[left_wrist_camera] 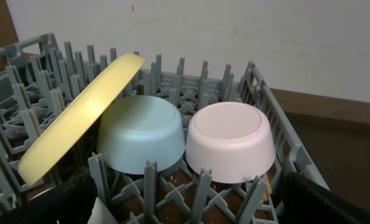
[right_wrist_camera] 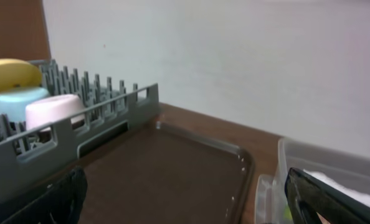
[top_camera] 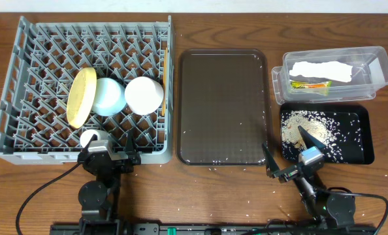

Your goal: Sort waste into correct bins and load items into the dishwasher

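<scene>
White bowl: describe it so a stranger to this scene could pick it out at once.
Find the big grey dish rack on the overhead view's left. Three dishes stand in a row inside: yellow plate, light blue bowl, then the white bowl. It is the rightmost, nearest the brown tray.

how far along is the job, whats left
Done: yellow plate, light blue bowl, white bowl and chopsticks sit in the dish rack; napkin and sachet wrapper in the clear tub; rice in the black tray. In hand: nothing; left tool and right tool open. Left: stray grains on the brown serving tray and table.
</scene>
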Robot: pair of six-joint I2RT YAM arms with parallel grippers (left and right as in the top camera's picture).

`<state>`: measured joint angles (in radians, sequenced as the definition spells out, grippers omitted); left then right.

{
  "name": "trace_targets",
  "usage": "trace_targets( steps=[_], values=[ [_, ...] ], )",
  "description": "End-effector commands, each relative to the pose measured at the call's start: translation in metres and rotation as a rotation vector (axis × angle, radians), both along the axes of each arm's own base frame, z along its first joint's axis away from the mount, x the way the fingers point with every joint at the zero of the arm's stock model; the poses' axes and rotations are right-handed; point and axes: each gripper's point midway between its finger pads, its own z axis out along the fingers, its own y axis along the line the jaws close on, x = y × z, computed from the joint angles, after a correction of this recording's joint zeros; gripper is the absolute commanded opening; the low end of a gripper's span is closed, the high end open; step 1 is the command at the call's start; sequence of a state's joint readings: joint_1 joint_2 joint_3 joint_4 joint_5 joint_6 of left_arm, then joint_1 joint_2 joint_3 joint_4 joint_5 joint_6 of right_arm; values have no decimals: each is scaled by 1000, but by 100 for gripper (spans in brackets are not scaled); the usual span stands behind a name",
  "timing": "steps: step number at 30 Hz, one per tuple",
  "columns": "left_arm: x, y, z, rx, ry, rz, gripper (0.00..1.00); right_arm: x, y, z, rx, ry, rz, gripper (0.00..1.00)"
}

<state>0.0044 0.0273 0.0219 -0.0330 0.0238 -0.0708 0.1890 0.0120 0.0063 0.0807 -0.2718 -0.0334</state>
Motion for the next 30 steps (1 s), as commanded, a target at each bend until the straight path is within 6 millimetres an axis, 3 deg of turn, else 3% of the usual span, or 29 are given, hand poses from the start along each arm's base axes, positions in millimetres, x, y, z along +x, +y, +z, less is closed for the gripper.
trace_targets(
  steps=[1, 6, 30],
  values=[
    [-1, 1, -17, 14, 52, 4, 96, 0, -1, -1, -7, -1, -9, 99],
    [-1, 1, -17, 14, 52, 4, 96, 1, -1, -32, -33, 127, -10, 99],
    [-1, 1, -17, 14, 52, 4, 96, 1, -1, -32, -33, 128, -9, 99]
  ],
)
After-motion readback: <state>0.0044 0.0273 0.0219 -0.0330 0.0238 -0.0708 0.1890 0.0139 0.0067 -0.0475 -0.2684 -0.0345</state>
